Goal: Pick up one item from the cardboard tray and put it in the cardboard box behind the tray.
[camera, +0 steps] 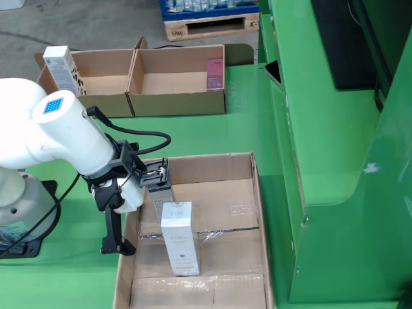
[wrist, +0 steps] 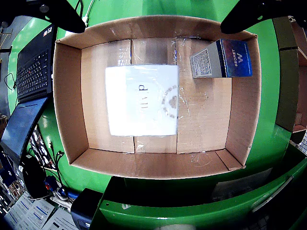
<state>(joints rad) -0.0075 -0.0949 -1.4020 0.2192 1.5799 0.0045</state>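
Note:
The wrist view looks down into the cardboard tray point(wrist: 67, 96). A white box point(wrist: 141, 100) stands upright at its middle, and a blue and silver box point(wrist: 223, 58) lies at the upper right. My gripper point(wrist: 153, 24) is open and empty, its black fingers point(wrist: 62, 14) spread at the top corners, above the tray. In the still view the gripper point(camera: 132, 193) hangs over the tray's point(camera: 251, 193) left far corner, beside the white box point(camera: 179, 238) and the dark box point(camera: 161, 192). Two open cardboard boxes point(camera: 174, 80) stand behind the tray.
The left rear box point(camera: 96, 84) holds a white patterned carton point(camera: 63, 67); the right one holds a pink item point(camera: 214, 73). A green machine housing point(camera: 335, 161) rises at the right. A keyboard point(wrist: 31, 72) lies left of the tray. The arm's base point(camera: 19, 212) stands at the left.

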